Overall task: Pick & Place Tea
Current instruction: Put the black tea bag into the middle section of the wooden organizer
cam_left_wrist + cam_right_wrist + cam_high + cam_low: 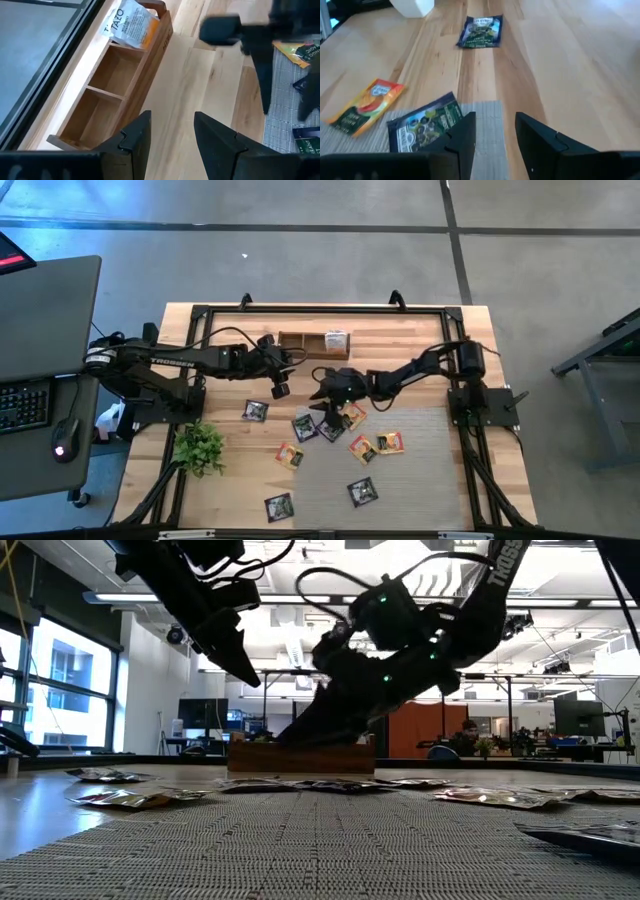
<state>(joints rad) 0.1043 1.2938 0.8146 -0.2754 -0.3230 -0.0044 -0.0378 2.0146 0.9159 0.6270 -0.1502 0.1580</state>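
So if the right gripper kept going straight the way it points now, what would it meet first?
Probably the dark sachet lying alone on the bare wood ahead. The right gripper is open over the mat's edge, with another dark sachet just beside its finger. Depth is unclear, so it may reach the tabletop first.

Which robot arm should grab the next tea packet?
Probably the right one. Its open claw hangs low right next to a dark tea packet on the grey mat. The left claw is open too, but up by the wooden box, over bare table.
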